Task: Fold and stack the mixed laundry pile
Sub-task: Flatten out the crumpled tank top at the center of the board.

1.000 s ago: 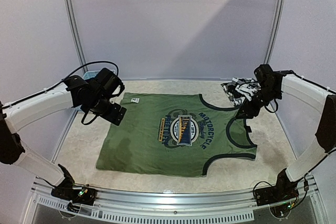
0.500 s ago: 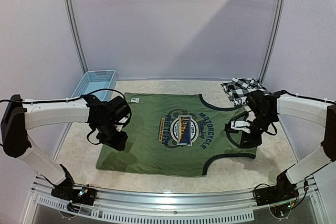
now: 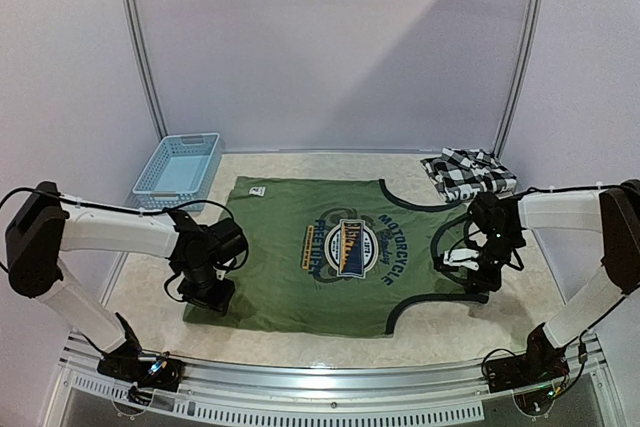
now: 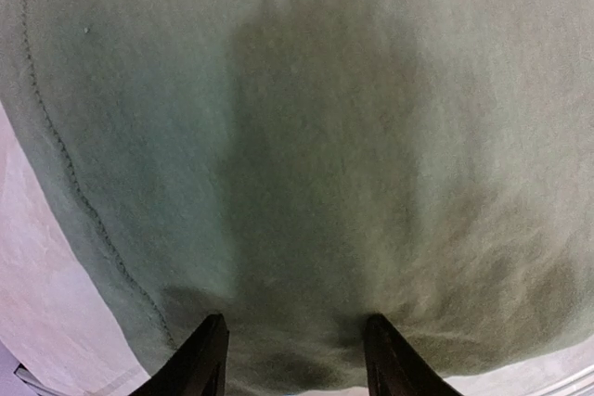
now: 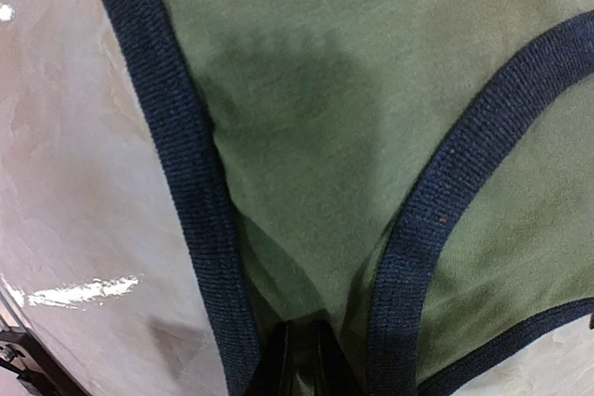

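The olive-green sleeveless shirt (image 3: 340, 247) lies flat on the table, emblem up. My left gripper (image 3: 207, 294) rests on its near-left corner. In the left wrist view the gripper (image 4: 292, 359) stands about half open, its fingers (image 4: 200, 364) pressing on flat green cloth (image 4: 325, 136) near the hem. My right gripper (image 3: 478, 282) is down at the shirt's near-right shoulder strap. In the right wrist view it (image 5: 302, 359) is shut, pinching green cloth (image 5: 306, 90) between two navy trim bands (image 5: 176, 136). The black-and-white checked shirt (image 3: 467, 172) lies folded at the far right.
A light blue lattice basket (image 3: 180, 165) stands at the far left corner. Metal frame posts (image 3: 137, 47) rise along the back walls. Bare beige tabletop (image 3: 150, 287) borders the shirt on the left, and also on the right (image 5: 74, 183).
Both arms swung from the shirt's far side to its near side and lowered. The left jaws narrowed over the near-left corner. The right jaws closed on the shoulder strap.
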`<state>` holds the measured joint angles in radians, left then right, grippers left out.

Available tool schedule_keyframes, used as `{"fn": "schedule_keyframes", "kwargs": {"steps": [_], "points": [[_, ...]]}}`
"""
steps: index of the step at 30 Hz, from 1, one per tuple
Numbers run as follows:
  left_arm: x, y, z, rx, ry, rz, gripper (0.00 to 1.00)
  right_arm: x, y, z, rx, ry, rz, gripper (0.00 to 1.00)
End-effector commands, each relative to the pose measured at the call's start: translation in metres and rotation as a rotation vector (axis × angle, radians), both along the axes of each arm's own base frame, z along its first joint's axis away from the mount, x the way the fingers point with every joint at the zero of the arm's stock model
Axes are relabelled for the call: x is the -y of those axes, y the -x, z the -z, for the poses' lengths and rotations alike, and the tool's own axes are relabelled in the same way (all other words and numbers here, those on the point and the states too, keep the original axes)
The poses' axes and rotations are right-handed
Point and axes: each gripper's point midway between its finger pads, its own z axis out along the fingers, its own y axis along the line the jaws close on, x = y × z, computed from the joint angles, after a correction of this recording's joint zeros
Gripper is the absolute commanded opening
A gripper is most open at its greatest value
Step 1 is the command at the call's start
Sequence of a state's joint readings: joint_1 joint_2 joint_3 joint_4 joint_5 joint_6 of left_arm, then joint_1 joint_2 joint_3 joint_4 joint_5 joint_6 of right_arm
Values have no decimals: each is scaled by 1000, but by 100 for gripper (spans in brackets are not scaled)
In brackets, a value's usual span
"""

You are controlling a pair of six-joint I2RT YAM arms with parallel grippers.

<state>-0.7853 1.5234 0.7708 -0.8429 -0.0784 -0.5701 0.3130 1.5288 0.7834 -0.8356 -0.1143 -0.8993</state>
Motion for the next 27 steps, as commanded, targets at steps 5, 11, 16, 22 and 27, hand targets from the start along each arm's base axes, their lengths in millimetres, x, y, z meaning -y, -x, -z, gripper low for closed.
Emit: {"fn": "schedule_keyframes", "kwargs": {"steps": [5, 11, 16, 22, 27], "points": [[22, 20, 5, -19, 33, 52, 52, 19, -9, 16, 61, 90, 4, 10], [36, 16, -50, 32, 20, 153, 58, 37, -36, 6, 131, 137, 59, 11], [23, 19, -83, 39, -20, 180, 59, 35, -29, -7, 134, 108, 23, 13], [29, -19, -137, 214, -51, 259, 68, -6, -34, -72, 199, -133, -1, 26], [54, -17, -153, 187, 1, 480, 68, -59, -21, -126, 253, -302, -115, 34]]}}
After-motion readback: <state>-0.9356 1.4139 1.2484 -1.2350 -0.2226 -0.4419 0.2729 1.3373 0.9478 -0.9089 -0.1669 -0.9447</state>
